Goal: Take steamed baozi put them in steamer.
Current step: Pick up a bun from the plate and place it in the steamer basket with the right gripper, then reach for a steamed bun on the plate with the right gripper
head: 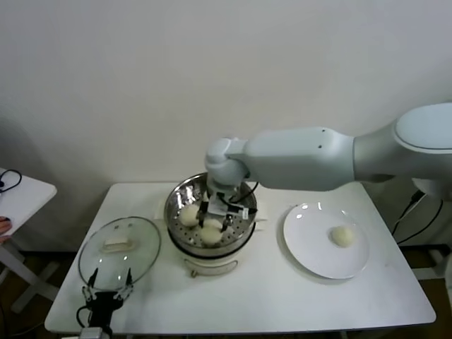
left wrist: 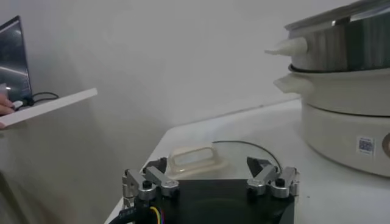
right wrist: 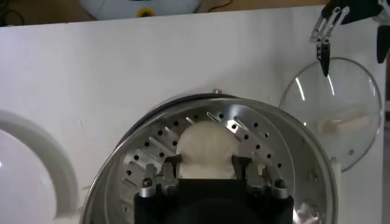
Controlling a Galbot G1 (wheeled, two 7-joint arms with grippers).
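The steel steamer (head: 176,200) stands mid-table on its cream base. My right gripper (head: 217,216) reaches down into it and is shut on a steamed baozi (right wrist: 205,148), a finger on each side, over the perforated tray (right wrist: 268,146). In the head view this bun (head: 211,232) lies under the gripper, and a second baozi (head: 188,215) rests beside it, toward the left. One more baozi (head: 342,236) sits on the white plate (head: 311,254) to the right. My left gripper (head: 106,291) waits open at the front left table edge, holding nothing.
A round glass lid (head: 120,251) with a cream handle (left wrist: 194,159) lies flat left of the steamer, just beyond the left gripper (left wrist: 207,164). The steamer's base (left wrist: 347,122) rises close by in the left wrist view. A small side table (head: 21,194) stands at far left.
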